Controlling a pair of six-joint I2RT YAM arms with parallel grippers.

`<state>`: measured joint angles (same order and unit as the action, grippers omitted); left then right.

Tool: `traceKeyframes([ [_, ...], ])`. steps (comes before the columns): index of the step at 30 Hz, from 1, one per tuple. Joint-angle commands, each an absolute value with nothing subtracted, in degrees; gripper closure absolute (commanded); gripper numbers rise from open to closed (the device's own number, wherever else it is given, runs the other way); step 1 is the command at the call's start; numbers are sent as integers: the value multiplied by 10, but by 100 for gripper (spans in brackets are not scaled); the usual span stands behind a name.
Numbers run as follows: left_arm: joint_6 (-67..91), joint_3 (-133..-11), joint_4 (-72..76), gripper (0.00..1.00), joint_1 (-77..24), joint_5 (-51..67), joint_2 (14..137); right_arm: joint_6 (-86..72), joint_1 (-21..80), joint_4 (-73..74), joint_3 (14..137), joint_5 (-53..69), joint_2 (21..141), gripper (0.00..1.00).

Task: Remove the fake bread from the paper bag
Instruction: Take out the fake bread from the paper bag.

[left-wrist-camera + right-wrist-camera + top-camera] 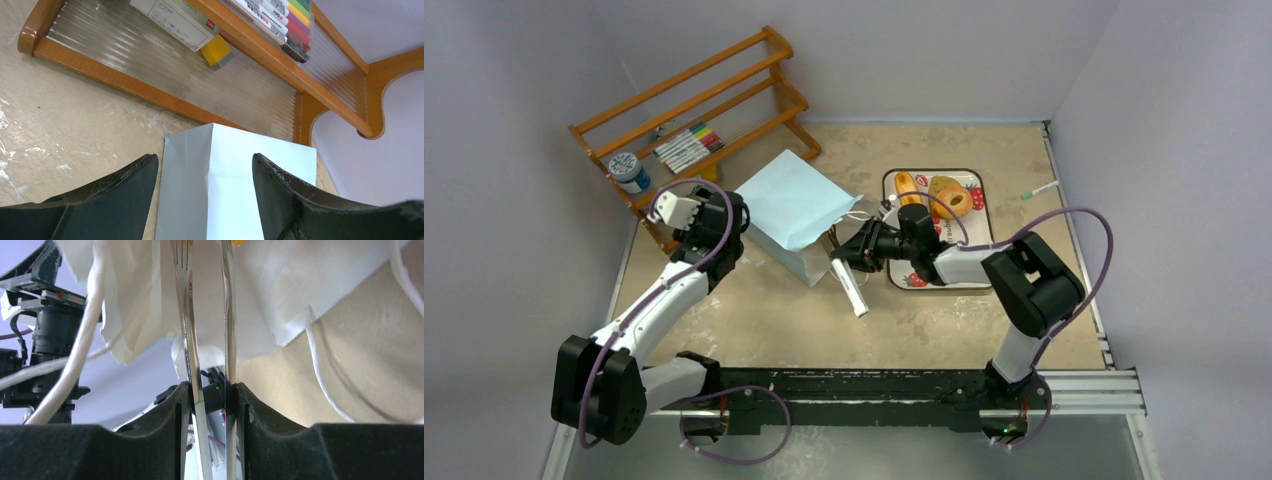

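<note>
Beige tabletop (774,320); my right fingers (160,440) pinching metal tongs (186,315), best eased gently into paper bag (789,205) at twelve o'clock; left fingers (100,200) wide, empty.

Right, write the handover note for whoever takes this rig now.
Left end effector: open, jaws either side of the paper bag's closed end, not clamped.
Right end effector: shut on metal tongs, tips inside the bag's mouth.
Things: the bag lies on its side; a long loaf and a donut sit on the strawberry-print tray.
Done: those pieces are out.
Left: an orange bit shows by the tong tips, probably another piece. Pull it out, set it on the tray, then check the bag.
</note>
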<state>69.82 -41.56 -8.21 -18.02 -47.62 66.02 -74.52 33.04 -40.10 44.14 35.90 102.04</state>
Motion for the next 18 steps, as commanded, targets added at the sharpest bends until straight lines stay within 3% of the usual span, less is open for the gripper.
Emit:
traceKeyframes([
  [1,692,-434,-73,32,-177,-471,634,-737,336,-409,405,335,950,100],
  [18,694,-413,-72,32,-176,-444,596,-716,370,-221,296,258,688,100],
])
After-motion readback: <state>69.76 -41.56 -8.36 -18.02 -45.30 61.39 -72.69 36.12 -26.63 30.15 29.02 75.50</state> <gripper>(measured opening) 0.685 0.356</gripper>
